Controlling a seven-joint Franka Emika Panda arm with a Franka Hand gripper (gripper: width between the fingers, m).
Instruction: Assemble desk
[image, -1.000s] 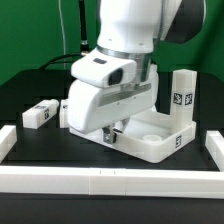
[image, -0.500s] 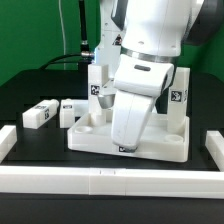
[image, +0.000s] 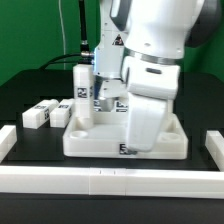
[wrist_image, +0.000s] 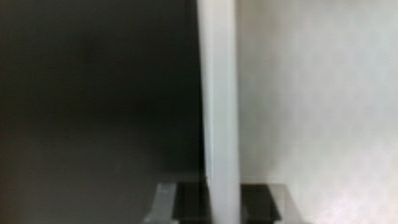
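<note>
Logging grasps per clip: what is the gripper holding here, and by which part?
Apparently the tabletop, by its rim: the wrist view shows a thin white wall between the gripper fingers. The exterior view hides them.

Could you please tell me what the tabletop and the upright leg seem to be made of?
The tabletop looks like white plastic, matte with faint sheen: uniform colour, rounded rim. The upright leg seems the same plastic; its black-and-white tag may be printed paper.

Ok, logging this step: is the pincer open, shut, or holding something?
Pincer: holding something; hidden in the exterior view, but the wrist view shows a thin white wall between the fingers.
</note>
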